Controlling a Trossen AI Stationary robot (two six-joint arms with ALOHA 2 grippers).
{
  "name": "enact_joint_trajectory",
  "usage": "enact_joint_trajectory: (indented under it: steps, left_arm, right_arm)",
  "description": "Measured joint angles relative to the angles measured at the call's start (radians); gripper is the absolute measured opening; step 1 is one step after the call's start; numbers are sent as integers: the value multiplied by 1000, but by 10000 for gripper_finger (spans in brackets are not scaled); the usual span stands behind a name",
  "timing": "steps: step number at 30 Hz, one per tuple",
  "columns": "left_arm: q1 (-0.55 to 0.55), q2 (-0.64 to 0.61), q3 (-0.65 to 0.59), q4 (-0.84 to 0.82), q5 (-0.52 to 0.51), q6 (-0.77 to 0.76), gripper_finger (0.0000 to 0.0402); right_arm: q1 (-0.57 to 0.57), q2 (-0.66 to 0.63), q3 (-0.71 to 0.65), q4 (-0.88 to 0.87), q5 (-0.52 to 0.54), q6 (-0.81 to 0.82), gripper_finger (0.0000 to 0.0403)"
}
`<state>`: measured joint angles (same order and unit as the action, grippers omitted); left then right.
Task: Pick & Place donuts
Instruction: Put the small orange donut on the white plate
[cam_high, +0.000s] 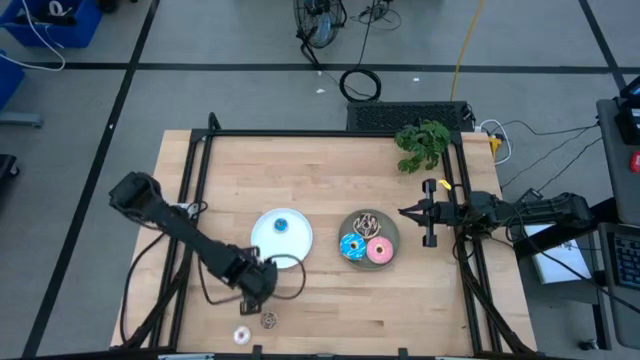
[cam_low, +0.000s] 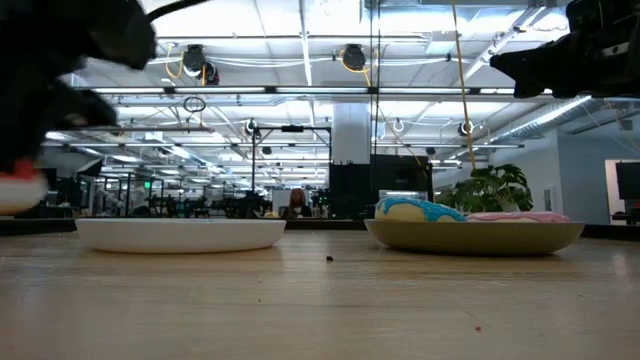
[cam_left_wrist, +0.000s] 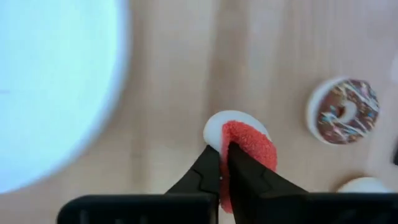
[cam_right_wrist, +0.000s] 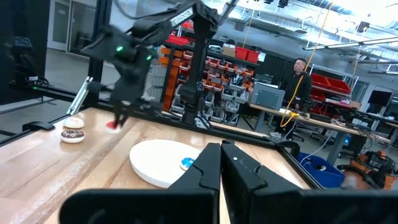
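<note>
My left gripper (cam_high: 258, 282) hangs over the table's near left part, just near of the white plate (cam_high: 262, 240), shut on a tiny red donut (cam_left_wrist: 252, 144). A tiny blue donut (cam_high: 281, 224) lies on that plate. A tiny brown donut (cam_left_wrist: 343, 111) and a tiny white one (cam_high: 241, 335) lie flat on the table nearby. The grey plate (cam_high: 392, 228) holds the blue sprinkled (cam_high: 352, 246), pink (cam_high: 380, 250) and brown drizzled (cam_high: 366, 221) donuts. My right gripper (cam_high: 403, 211) waits shut at the table's right edge. My left gripper pinches the red donut's ring (cam_left_wrist: 235, 138) between its two fingers, coming from above and pointing down. The donut stands on edge in the hold, red sugared face to one side and white underside to the other. It is lifted clear of the table (cam_right_wrist: 112, 126).
A green leafy plant (cam_high: 423, 143) stands at the far right corner. A black frame (cam_high: 300, 134) runs around the table's edges. Bare wood lies between the two plates and along the near edge to the right.
</note>
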<state>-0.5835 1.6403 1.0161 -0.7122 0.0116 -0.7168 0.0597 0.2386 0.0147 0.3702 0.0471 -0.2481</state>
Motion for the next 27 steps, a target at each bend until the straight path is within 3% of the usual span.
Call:
enact_joint_trajectory:
  steps: [10, 17, 27]
  left_arm:
    - [240, -130, 2, -124, -175, 185, 22]
    - [341, -54, 2, -115, -167, 338, 13]
    - [369, 87, 2, -97, -142, 379, 29]
  right_arm:
    - [0, 0, 0, 0, 0, 0, 0]
    - [0, 0, 0, -1, 0, 0, 0]
    - [0, 0, 0, -8, 0, 27, 0]
